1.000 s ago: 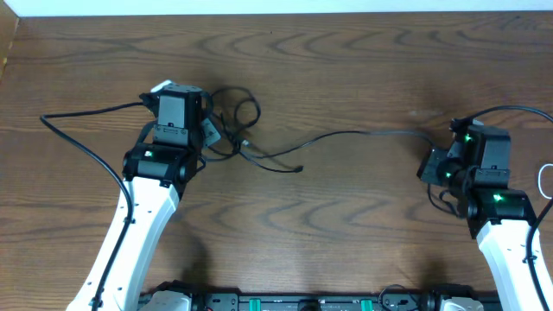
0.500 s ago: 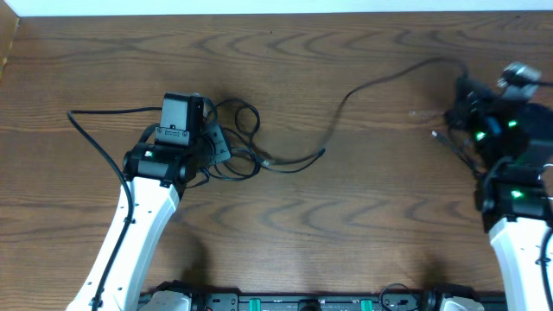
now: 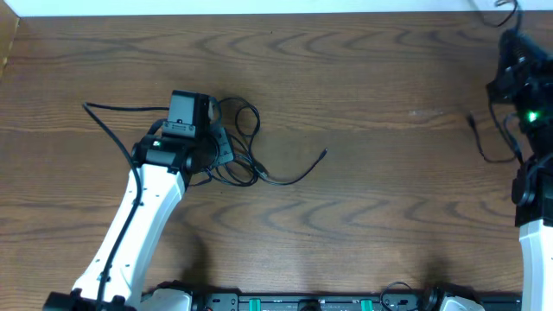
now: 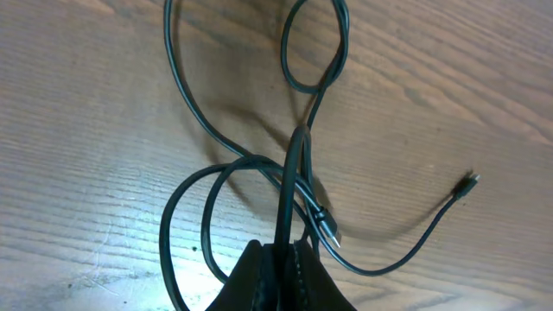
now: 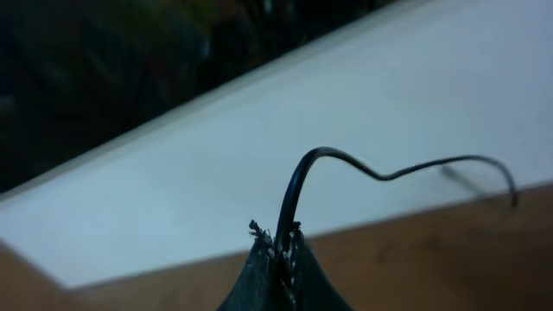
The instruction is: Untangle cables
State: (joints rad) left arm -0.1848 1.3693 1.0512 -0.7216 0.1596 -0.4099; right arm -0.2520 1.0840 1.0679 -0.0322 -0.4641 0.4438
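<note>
A tangle of black cables (image 3: 238,142) lies left of centre, one free plug end (image 3: 324,153) trailing right. My left gripper (image 3: 218,149) sits at the tangle's left edge. In the left wrist view that gripper (image 4: 281,250) is shut on a black cable strand (image 4: 294,173), with loops (image 4: 315,47) and a loose plug (image 4: 469,180) beyond. My right gripper (image 3: 513,39) is at the far right corner, apart from the tangle. The right wrist view shows it (image 5: 281,238) shut on another black cable (image 5: 380,173). A stretch of black cable (image 3: 484,149) lies by the right arm.
The wooden table (image 3: 363,225) ends at a white far edge (image 3: 259,7), close to the right gripper. The left arm's own thick black wire (image 3: 108,130) arcs out to the left of the tangle.
The right arm has swung up to the far right corner, drawing its black cable clear of the tangle. The left gripper has shifted slightly right, still clamped on its strand.
</note>
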